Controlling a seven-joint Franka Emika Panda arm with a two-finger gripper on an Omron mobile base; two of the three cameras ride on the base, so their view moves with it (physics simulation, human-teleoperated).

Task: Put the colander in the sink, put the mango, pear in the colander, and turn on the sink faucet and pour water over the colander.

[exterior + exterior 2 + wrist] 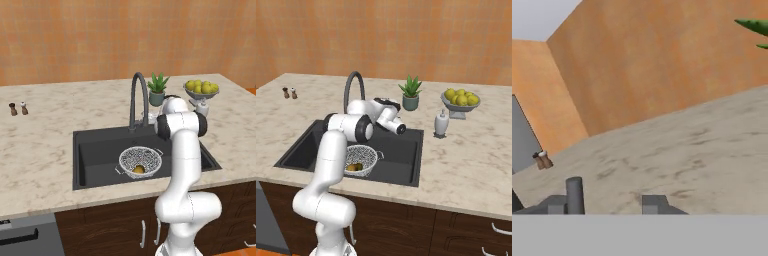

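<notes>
The colander [140, 161] sits in the dark sink [95, 155], right of its middle. A yellow fruit [138, 169] lies in it. From the right, two fruits [354, 167] rest in the colander [361, 159]; I cannot tell mango from pear. The sink faucet [139, 97] arches over the basin, and no water shows at its spout. My hand [387, 111] hovers behind the sink beside the faucet base [348, 107]. In the hand view my gripper [612, 202] has its fingertips [654, 202] apart. A dark upright post [574, 195] stands next to the left one.
A potted plant [158, 89] and a footed bowl of yellow fruit [201, 90] stand at the back right. A soap dispenser [441, 123] is right of the sink. Two small shakers [17, 108] stand far left.
</notes>
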